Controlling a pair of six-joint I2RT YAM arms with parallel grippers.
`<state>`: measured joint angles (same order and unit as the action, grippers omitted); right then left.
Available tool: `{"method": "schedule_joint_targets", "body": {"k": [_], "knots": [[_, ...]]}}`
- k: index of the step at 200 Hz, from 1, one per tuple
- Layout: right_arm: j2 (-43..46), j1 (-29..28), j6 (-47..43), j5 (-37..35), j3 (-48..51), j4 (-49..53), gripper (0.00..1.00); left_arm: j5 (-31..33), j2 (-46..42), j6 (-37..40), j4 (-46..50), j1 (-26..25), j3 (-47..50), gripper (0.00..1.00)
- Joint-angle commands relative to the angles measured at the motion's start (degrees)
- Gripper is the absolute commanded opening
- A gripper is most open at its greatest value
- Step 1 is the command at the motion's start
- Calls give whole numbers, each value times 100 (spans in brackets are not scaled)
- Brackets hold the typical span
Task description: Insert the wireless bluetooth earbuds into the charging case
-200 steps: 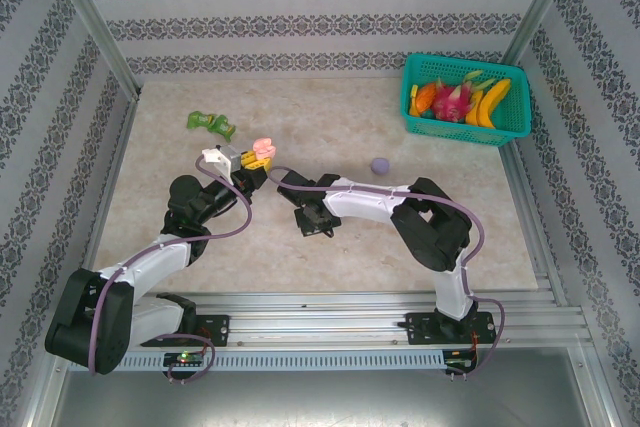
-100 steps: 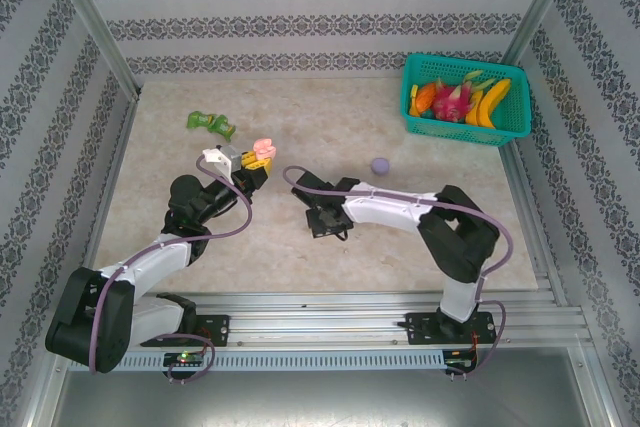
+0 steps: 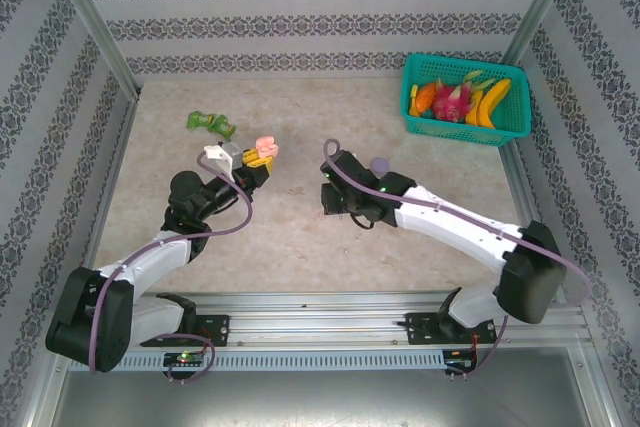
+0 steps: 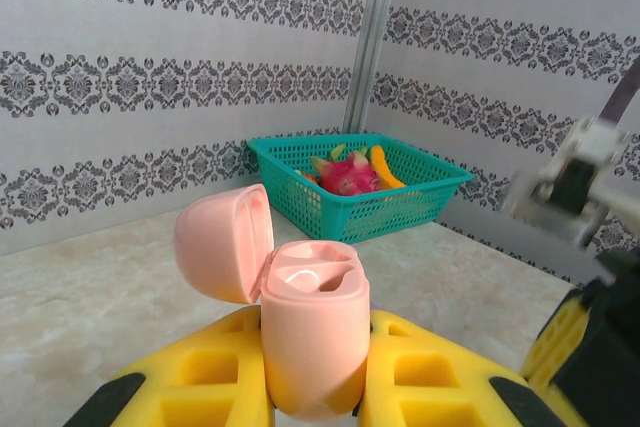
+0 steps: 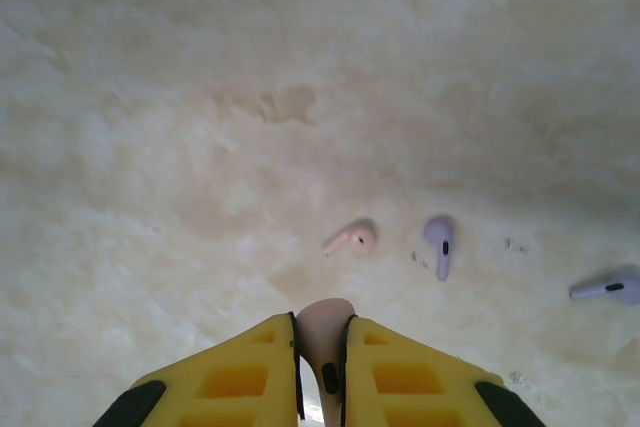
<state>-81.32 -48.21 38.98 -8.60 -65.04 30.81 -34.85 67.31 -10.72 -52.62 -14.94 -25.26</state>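
1 pink earbud pinched, case held open

Right gripper (image 5: pixel 320 367) clamps a pale pink earbud (image 5: pixel 322 319), head poking past the fingertips, likely for lowering into a socket. At 12 o'clock the 2nd pink earbud (image 5: pixel 352 238) lies on the table (image 5: pixel 200 97); 2 lilac earbuds (image 5: pixel 440 244) rest at 1 and 3 o'clock. Left gripper (image 4: pixel 315 372) squeezes the pink charging case (image 4: pixel 312 327) upright, lid flipped back, presenting its sockets.

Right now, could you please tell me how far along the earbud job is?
Done: the pale pink rounded charging case is open, clamped in the left gripper, its sockets apparently empty. In hand: the right gripper pinches one pale pink stemmed earbud. Left: seating it, then the other pink earbud, a lilac earbud and a second lilac earbud lying on the marbled table, plus the round lilac case.
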Motion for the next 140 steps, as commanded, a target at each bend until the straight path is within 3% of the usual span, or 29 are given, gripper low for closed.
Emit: {"method": "schedule_joint_targets", "body": {"k": [1,61,140], "knots": [[429,108,-163,-244,-51,-329,15,-282,69,38,18,-27,-220,0],[1076,251,-905,-107,-453,-1391,17,-514,317,-119,-16,-245,-507,0],[1056,461,-1106,697,-471,-3054,17,-312,528,55,38,-901,-992,0]]}}
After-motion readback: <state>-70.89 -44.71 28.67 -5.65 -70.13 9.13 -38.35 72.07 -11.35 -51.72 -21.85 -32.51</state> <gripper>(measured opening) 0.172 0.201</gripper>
